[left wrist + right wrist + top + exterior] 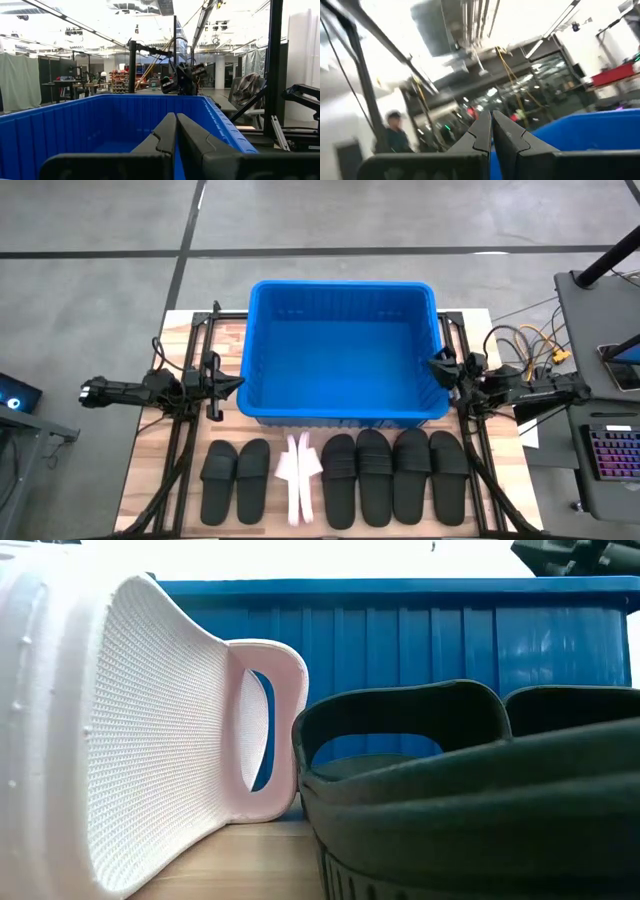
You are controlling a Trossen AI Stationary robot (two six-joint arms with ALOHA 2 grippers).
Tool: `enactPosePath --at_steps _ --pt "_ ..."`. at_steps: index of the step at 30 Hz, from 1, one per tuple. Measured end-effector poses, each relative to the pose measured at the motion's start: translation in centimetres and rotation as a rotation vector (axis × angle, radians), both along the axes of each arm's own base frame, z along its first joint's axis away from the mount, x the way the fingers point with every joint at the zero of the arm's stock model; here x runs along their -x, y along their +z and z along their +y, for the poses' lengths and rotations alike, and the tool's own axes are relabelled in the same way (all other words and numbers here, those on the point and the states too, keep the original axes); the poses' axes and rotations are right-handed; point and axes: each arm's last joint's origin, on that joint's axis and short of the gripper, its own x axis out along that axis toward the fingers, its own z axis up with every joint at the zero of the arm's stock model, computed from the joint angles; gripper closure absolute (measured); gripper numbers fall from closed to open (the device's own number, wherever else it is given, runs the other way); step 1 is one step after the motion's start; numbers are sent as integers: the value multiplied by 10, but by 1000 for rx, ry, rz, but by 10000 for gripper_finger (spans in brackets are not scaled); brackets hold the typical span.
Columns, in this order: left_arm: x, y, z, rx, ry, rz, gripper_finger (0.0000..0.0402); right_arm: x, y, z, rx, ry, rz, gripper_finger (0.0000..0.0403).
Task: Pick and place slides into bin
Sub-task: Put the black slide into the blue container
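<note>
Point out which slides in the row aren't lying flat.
The pale pink pair, between the two black slides at the left end and the four black ones. It stands on edge, soles together; the black ones lie flat.

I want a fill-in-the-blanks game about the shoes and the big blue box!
1. The bin has ____ slides inside it.
2. The black slides lie flat, but the pink slides stand on their ____.
3. The number of black slides in the row is ____.
4. The left gripper and the right gripper both have their fingers ____.

Missing words: no; sides; six; shut
</note>
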Motion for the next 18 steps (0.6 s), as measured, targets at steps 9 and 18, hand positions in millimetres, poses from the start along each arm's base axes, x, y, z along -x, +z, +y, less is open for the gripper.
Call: enactPosePath --at_steps 9,18 --pt "2 6 2 25 56 -62 402 12 15 -1 -175 121 -247 394" --pt "15 34 3 182 -5 -402 402 20 38 0 -83 133 -351 389"
